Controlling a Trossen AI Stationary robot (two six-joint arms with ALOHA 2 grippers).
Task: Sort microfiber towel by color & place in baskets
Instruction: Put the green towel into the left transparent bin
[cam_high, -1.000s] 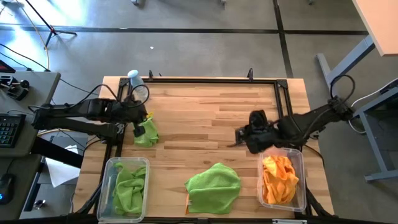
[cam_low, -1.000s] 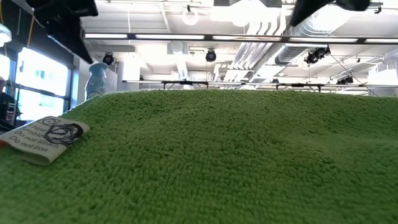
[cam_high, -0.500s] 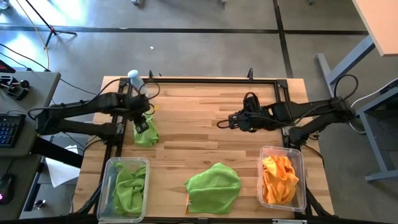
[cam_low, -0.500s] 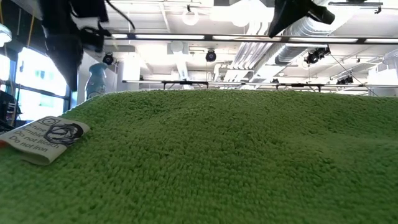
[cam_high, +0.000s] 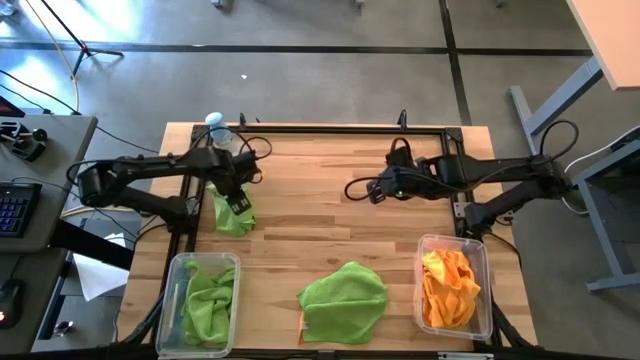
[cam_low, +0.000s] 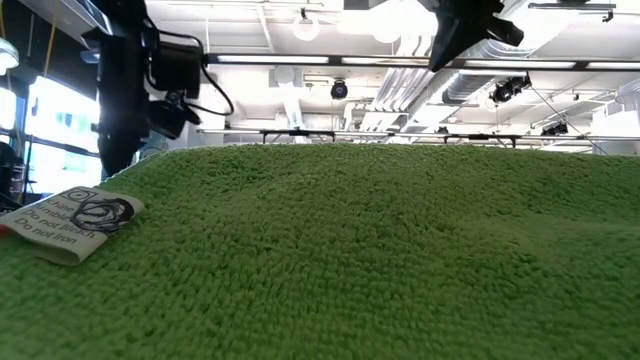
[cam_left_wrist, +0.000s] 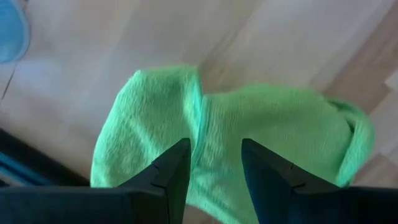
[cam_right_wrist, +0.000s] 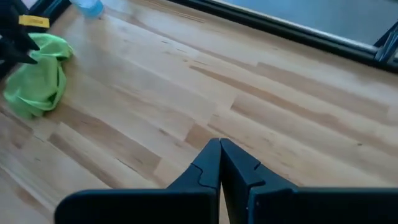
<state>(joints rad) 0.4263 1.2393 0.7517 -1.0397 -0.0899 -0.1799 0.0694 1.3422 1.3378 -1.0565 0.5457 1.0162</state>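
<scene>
L claw (cam_high: 237, 203) sits right over a small crumpled green towel (cam_high: 232, 216) at the far-left of the desk (cam_high: 330, 200), just near of the clear water bottle (cam_high: 217, 128). Wrist view shows its fingers (cam_left_wrist: 173, 174) parted partway, straddling the towel's (cam_left_wrist: 236, 137) top folds, nothing pinched yet. R claw (cam_high: 383, 177) hangs over bare wood in the far-middle, fingers (cam_right_wrist: 209, 167) pressed together, holding nothing.

Where things lie: near-left basket (cam_high: 178, 268) already has a green towel in it (cam_high: 208, 303); near-right basket (cam_high: 486, 262) holds the orange-yellow towels (cam_high: 446, 288). A bigger green towel (cam_high: 343, 300) lies loose on the near-middle of the desk, an orange edge peeking out at its left corner, so prob another cloth under it. Low view is mostly blocked by that green pile.

Step, as I read it: L arm setting up to grab the far-left green one. Next needs a push down into the fabric, close on a good fold, lift clear, carry toward the near-left basket & drop. R arm looks idle; the middle pile is prob its job after.
</scene>
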